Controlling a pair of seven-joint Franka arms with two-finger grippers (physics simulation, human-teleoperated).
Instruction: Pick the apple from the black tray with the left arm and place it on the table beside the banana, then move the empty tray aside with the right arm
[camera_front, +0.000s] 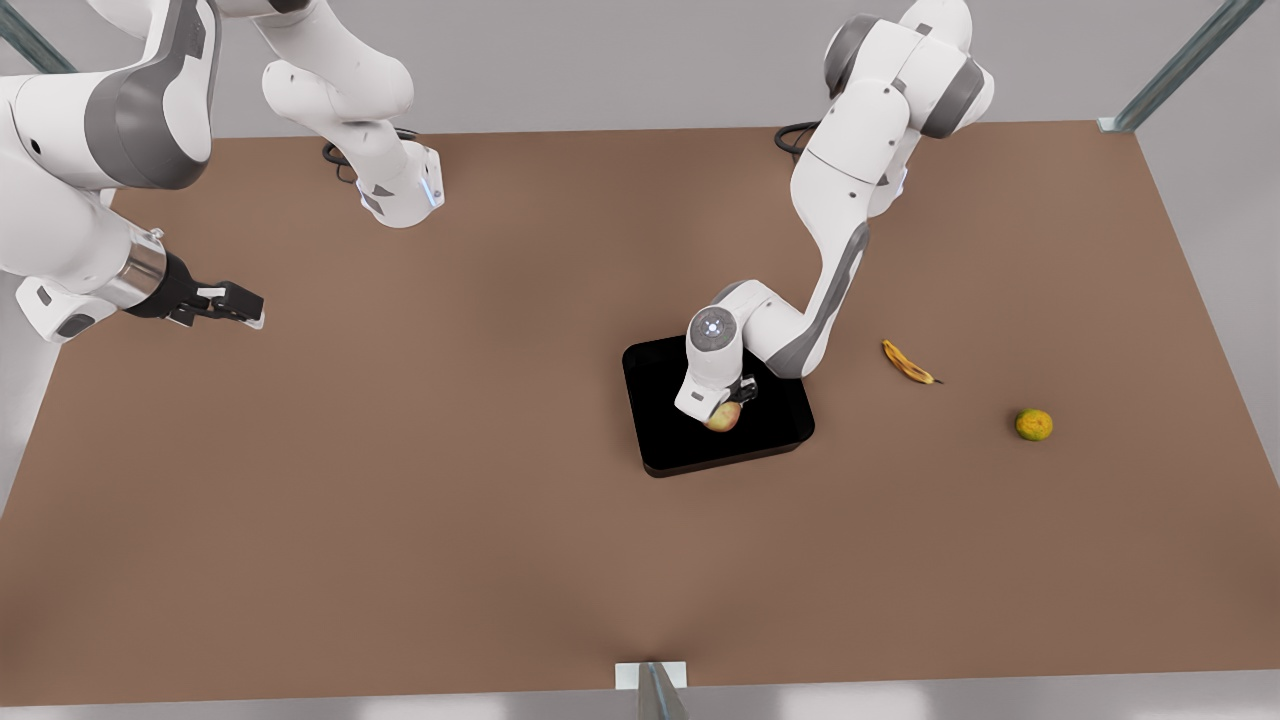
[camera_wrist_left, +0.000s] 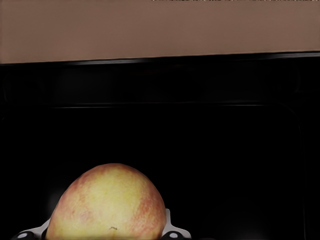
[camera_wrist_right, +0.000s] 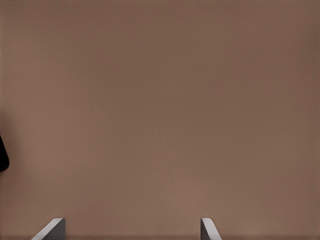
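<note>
- Apple (camera_front: 723, 416) sits in black tray (camera_front: 775, 440), left gripper (camera_front: 728, 405) fingers grasping it.
- Banana (camera_front: 906, 362) and citrus ball (camera_front: 1034, 425) lie on counter (camera_front: 400, 450) nearby.
- Right gripper (camera_front: 238, 305) waits well apart, fingers spread.

A small round yellow-green citrus fruit (camera_front: 1034, 425) lay alone on the brown surface, toward the front view's right, touching nothing around it.

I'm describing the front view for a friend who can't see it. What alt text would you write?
One robot arm's left gripper reaches down onto an apple in a black tray on a brown table. A banana and citrus fruit lie nearby; the right gripper waits, fingers open.
</note>
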